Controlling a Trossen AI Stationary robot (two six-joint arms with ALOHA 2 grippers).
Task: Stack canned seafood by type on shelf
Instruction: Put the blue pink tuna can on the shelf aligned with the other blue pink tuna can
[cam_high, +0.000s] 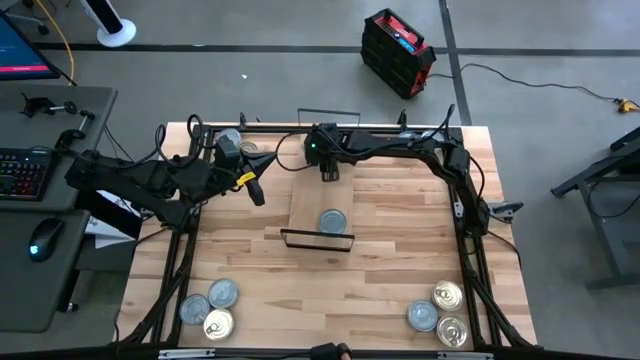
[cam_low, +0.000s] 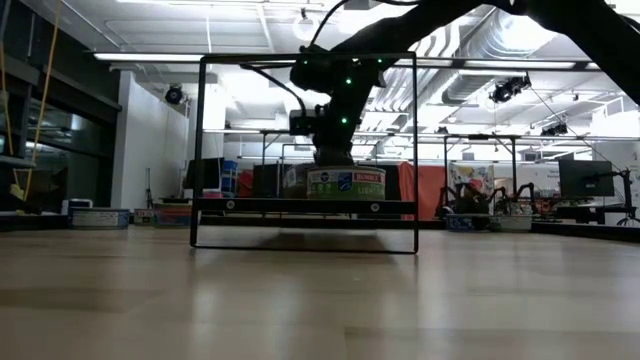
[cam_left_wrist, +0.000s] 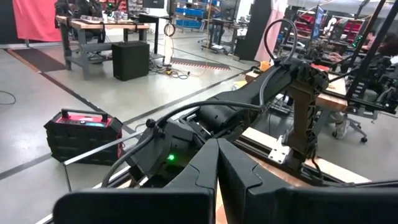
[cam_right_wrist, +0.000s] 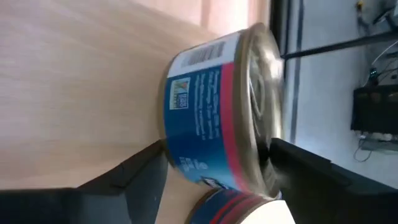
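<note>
The shelf (cam_high: 308, 200) is a light-wood plank in the table's middle with black wire frames at its near and far ends. One tin (cam_high: 333, 221) with a pale top stands upright on its near part and also shows in the low view (cam_low: 345, 183). My right gripper (cam_high: 328, 176) points down over the shelf's far part, opening around a blue-and-red tin with a gold lid (cam_right_wrist: 217, 106). A second tin's wall (cam_right_wrist: 242, 208) shows between the fingers, nearer the wrist. My left gripper (cam_high: 257, 192) hovers shut to the left of the shelf, touching nothing. My right gripper comes from above and is opening around the tin across its height. One finger (cam_right_wrist: 143, 168) is at the bottom rim (cam_right_wrist: 166, 134) and the other finger (cam_right_wrist: 305, 171) is against the lid (cam_right_wrist: 264, 118). The tin lies on its side, lid toward the far wire frame. Whether it rests on the shelf I cannot tell.
Three tins (cam_high: 215, 307) lie grouped near the table's near-left corner and three more (cam_high: 442, 313) near the near-right corner. The near wire frame (cam_high: 318, 240) stands upright across the shelf's end. The right arm (cam_high: 400, 145) runs along the far edge.
</note>
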